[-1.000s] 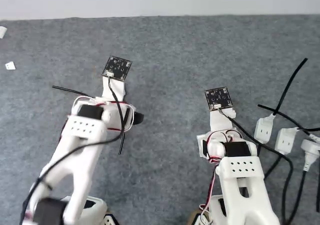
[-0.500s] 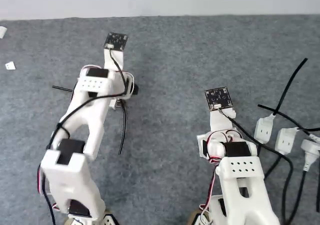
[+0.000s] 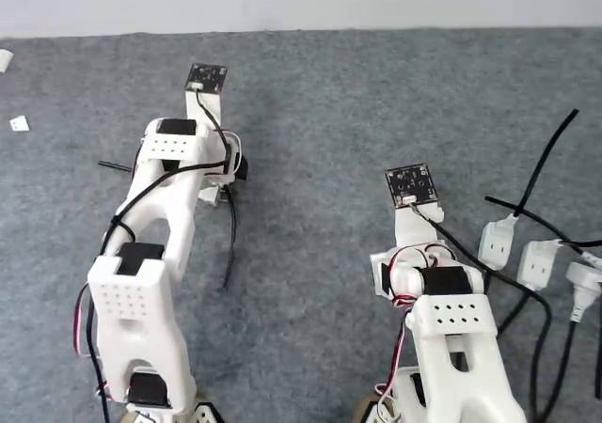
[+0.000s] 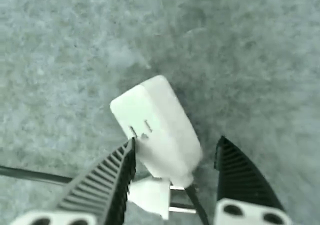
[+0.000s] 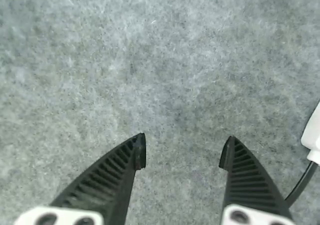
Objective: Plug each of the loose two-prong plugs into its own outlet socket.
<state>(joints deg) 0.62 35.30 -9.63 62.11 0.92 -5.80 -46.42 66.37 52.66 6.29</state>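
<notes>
Your left arm point(image 3: 155, 226) has stretched out toward 12 o'clock across the table within the last second, unfolding from a tucked pose, while the right arm point(image 3: 442, 310) has not budged. The reach puts the left gripper point(image 4: 176, 145) over its target — jaws spread wide on either side of a white socket point(image 4: 160, 115), nothing gripped yet. Judged from that, the grasp is the next step, and no plug is seated so far.

The socket is a smooth, glossy plastic block with rounded corners and two narrow slots in its face. It lies on the grey mat point(image 3: 376, 94), which is fuzzy like felt. Just beside it lies a white plug point(image 4: 150, 195), with two bare metal prongs point(image 4: 180, 208) jutting out and a thin black cord point(image 3: 230, 244) trailing toward 9 o'clock in the high view. The jaws are black, ribbed and tapering.

The right gripper point(image 5: 185, 152) hangs with jaws wide over bare mat. At 3 o'clock from that arm lie three more white cord ends point(image 3: 538, 261), cords dark and limp — plugs or sockets, you cannot tell from here.
</notes>
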